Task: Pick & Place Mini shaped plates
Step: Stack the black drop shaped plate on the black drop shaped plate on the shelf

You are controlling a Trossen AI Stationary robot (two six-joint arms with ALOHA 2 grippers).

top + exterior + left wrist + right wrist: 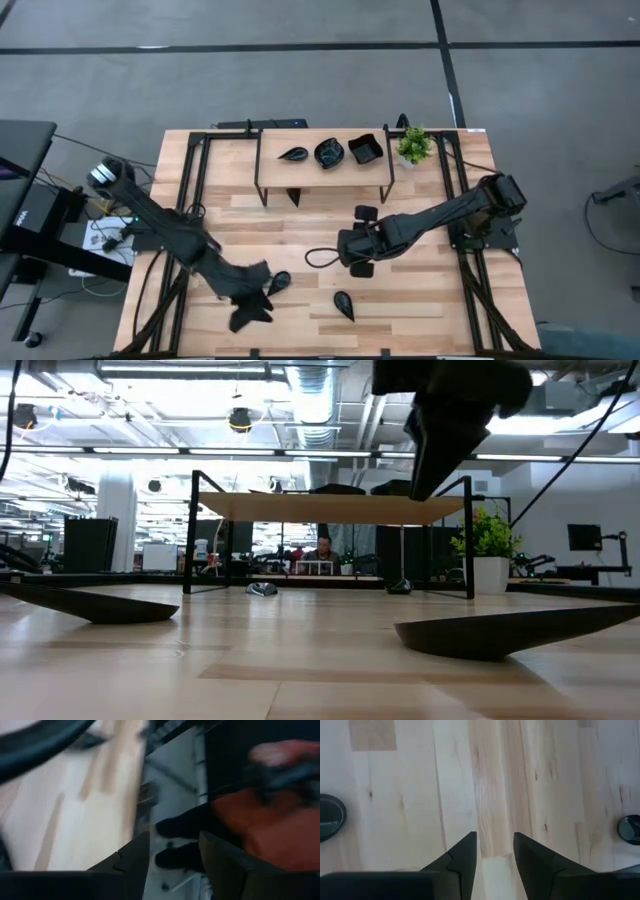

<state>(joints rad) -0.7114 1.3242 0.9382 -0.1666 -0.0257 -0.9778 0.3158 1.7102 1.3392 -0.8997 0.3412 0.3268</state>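
Observation:
Three mini shaped plates stand on a low wooden shelf (322, 168) at the far side: a leaf plate (293, 154), a scalloped round plate (329, 153) and a square plate (366, 150). Two more rest with their undersides on the table near its front edge: a dark plate (279, 283) (100, 605) and a teardrop plate (344, 304) (510, 632). My left gripper (252, 312) (174, 836) is raised over the near edge beside the dark plate, open, nothing between its fingers. My right gripper (358, 260) (494, 836) hovers open over bare wood at mid-table, pointing down.
A small green potted plant (413, 145) stands at the shelf's right end. Two small dark things (293, 196) (365, 213) lie on the table under the shelf. A cable loop (320, 258) hangs by my right arm. A person in orange (270, 830) stands beyond the near edge.

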